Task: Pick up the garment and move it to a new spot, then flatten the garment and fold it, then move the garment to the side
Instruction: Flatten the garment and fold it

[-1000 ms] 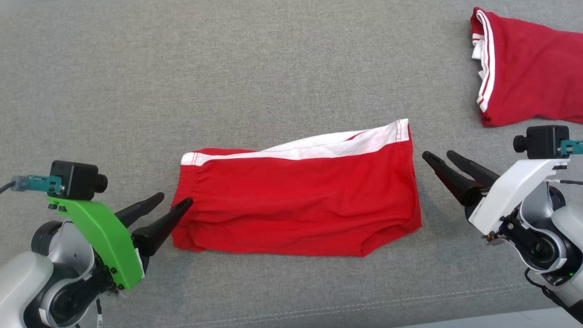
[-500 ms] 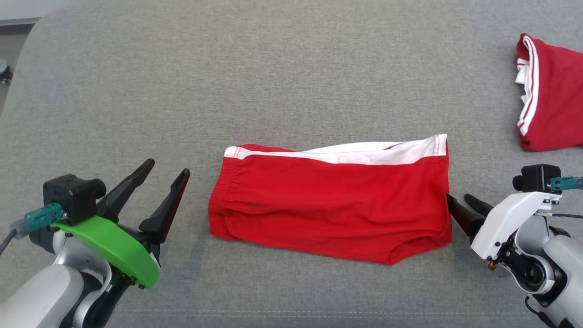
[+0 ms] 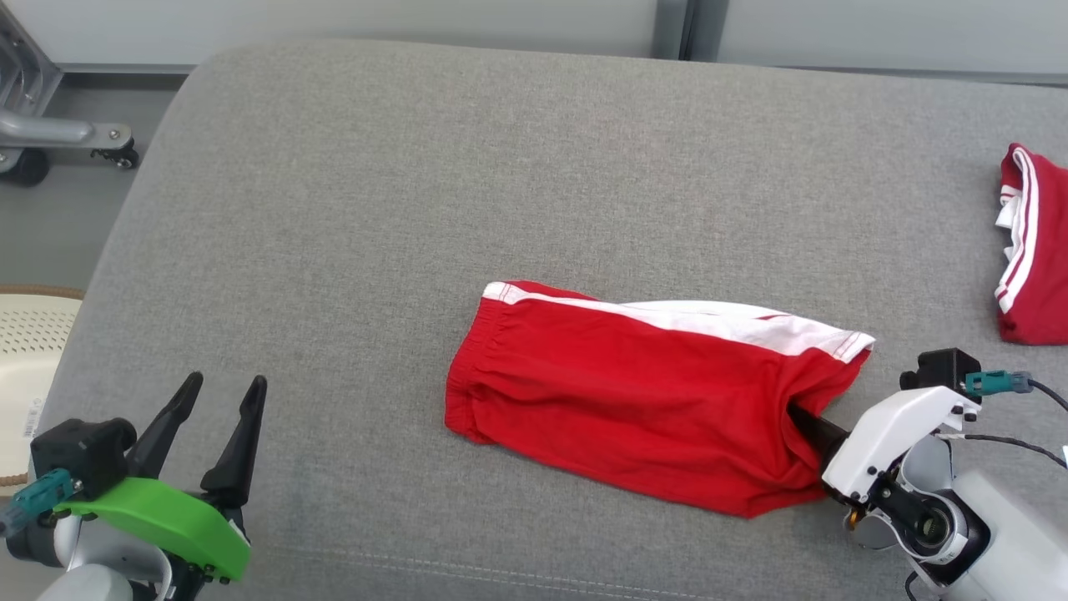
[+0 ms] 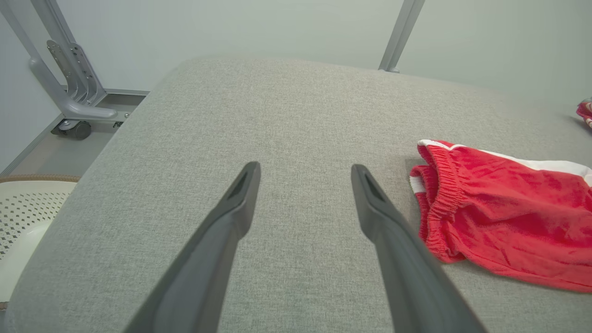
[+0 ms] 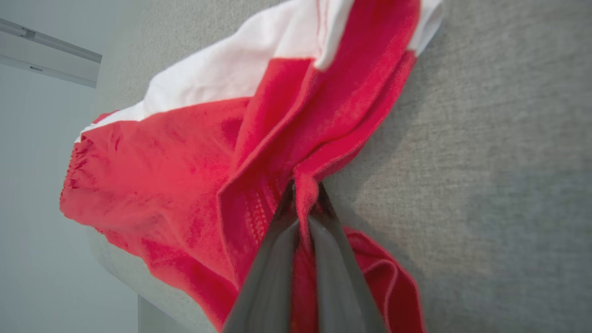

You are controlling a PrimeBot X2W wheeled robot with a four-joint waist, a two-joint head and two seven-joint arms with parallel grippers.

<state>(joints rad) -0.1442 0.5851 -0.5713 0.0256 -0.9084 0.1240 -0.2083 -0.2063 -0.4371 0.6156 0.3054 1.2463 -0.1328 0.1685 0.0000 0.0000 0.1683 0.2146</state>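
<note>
Basket point(image 3: 25, 367), cream and perforated, sits off the far left end of the grey cushion point(image 3: 375, 184). Next, the left gripper point(image 3: 228, 380) is over bare cushion, fingers spread wide, well apart from the red shorts point(image 3: 634, 401). These lie folded right of centre, white band along the far edge. The right gripper point(image 5: 303, 189) is pinched tight on their right edge, cloth bunched between its fingers. A second red garment point(image 3: 1035, 250) lies far right, apart

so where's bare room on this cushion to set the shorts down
Bare: the far half of the grey cushion behind the red shorts, and the stretch between the shorts and the open left end effector. Crowded at right: the right end effector grips the shorts' edge, a second red garment beyond.
</note>
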